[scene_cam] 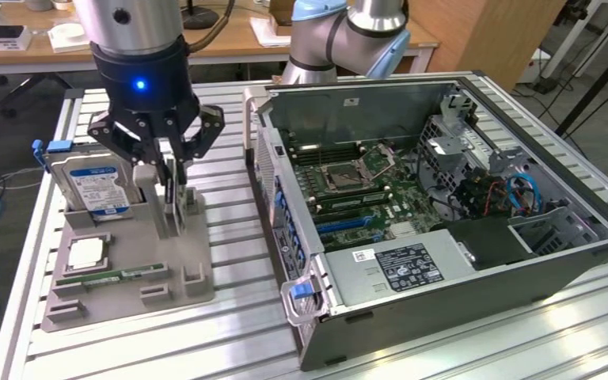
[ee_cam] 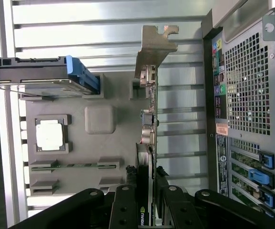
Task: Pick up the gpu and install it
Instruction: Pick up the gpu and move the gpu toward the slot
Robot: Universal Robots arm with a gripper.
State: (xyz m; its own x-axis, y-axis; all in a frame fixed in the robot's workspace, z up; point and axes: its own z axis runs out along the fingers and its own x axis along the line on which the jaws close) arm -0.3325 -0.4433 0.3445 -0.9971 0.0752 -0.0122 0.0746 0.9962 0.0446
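Found the gpu point(ee_cam: 149, 119) standing on edge in a slot of the grey holder tray point(scene_cam: 114, 305), silver bracket point(ee_cam: 154, 47) at one end, beside the open computer case point(scene_cam: 494, 277) on the slatted table point(scene_cam: 241, 340). Saw the gripper point(scene_cam: 174, 214) down over it, fingers point(scene_cam: 162, 198) clamped on the card's two faces. Noted a hard drive point(scene_cam: 93, 186) upright in the same tray.
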